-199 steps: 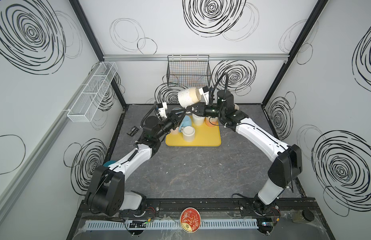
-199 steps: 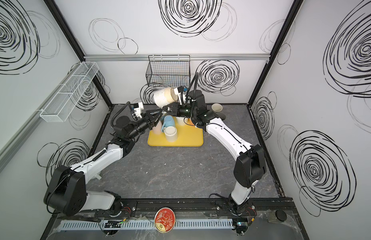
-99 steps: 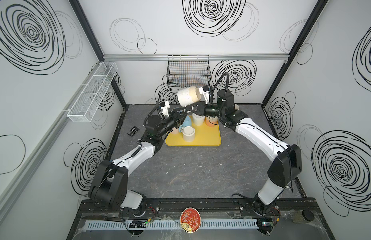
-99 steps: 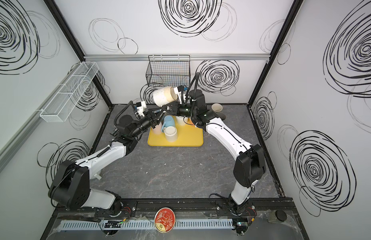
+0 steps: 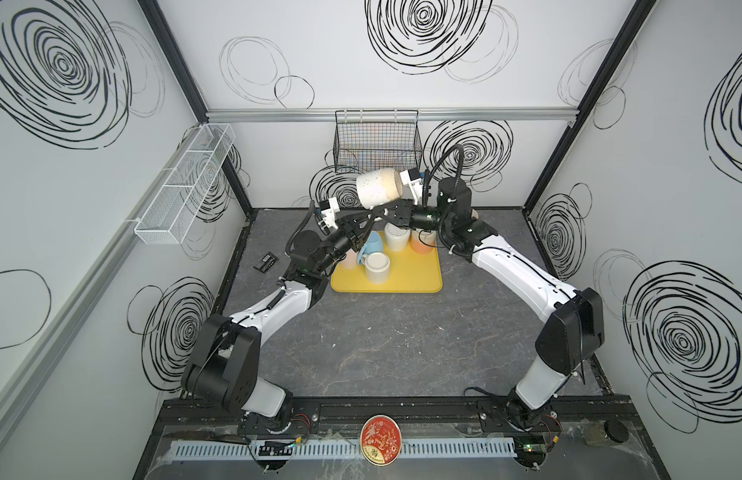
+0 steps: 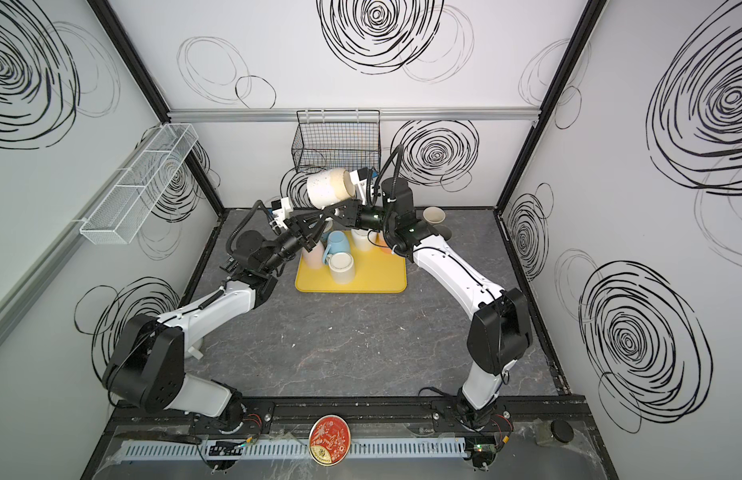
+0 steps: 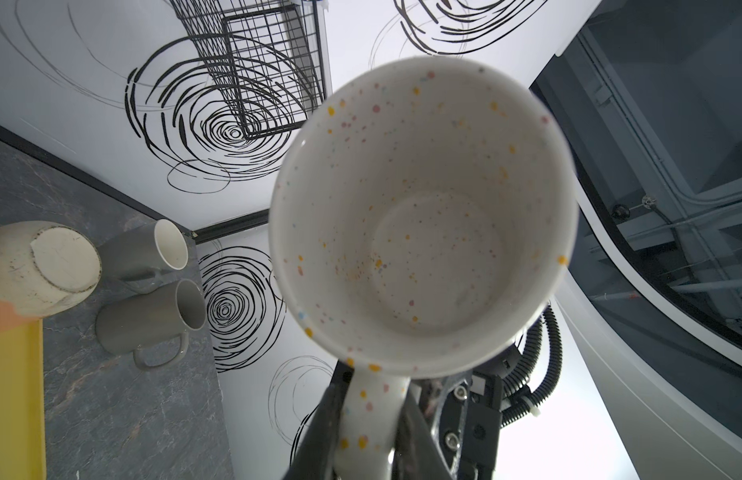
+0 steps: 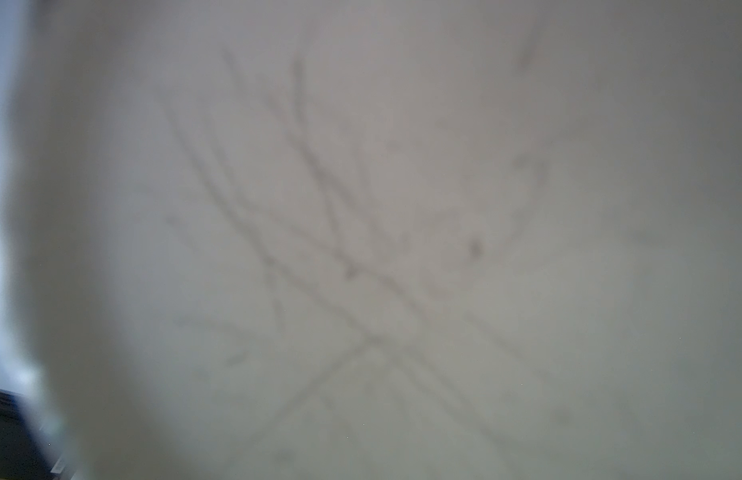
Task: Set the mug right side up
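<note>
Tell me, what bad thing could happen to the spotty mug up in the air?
1. The spotty mug hangs sideways, high above the yellow tray. If it slips, it could land on the blue mug or the cream mug below and chip.
2. The left gripper and right gripper meet close together at the mug's handle. If they pull different ways, they might twist it loose.

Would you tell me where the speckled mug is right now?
In both top views the speckled mug hangs on its side mid-air at centre back, above the yellow tray and near the black wire basket.
</note>
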Tool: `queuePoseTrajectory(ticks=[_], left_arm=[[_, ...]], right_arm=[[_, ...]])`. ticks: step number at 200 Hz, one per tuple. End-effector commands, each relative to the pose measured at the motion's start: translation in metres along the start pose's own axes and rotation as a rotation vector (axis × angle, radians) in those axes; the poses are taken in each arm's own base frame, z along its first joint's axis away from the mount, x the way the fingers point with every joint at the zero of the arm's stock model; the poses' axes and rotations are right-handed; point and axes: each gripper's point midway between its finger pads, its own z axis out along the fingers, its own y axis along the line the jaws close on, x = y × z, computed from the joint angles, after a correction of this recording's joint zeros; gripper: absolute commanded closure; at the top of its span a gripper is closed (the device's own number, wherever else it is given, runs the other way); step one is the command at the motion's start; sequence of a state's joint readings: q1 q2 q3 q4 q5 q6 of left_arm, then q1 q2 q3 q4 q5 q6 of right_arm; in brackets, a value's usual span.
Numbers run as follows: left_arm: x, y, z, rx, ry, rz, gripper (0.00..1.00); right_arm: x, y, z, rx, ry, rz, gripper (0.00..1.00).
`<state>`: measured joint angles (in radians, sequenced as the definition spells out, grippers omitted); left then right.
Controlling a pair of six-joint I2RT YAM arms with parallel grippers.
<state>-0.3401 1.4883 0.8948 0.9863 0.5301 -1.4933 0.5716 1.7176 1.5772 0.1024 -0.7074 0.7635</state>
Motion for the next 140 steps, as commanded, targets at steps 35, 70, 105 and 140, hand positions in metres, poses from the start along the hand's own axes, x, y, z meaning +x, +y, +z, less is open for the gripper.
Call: queuePoseTrajectory(ticks=[35,70,105,140], left_arm=[[-0.001,-0.046,-0.002,0.165,0.007,0.070,1.00],[-0.001,-0.041,-0.002,0.159,0.009,0.050,1.00],[-0.002,-0.026,0.001,0.130,0.014,0.028,1.00],[0.001,-0.008,0.002,0.092,0.021,0.006,1.00]], right_arm=[[-0.022,0.010,-0.016,0.008,-0.089,-0.053,0.68],[-0.022,-0.003,-0.020,0.070,-0.089,-0.028,0.65],[-0.020,-0.018,-0.024,0.126,-0.082,0.004,0.64],[-0.011,-0.043,-0.032,0.215,-0.063,0.056,0.62]])
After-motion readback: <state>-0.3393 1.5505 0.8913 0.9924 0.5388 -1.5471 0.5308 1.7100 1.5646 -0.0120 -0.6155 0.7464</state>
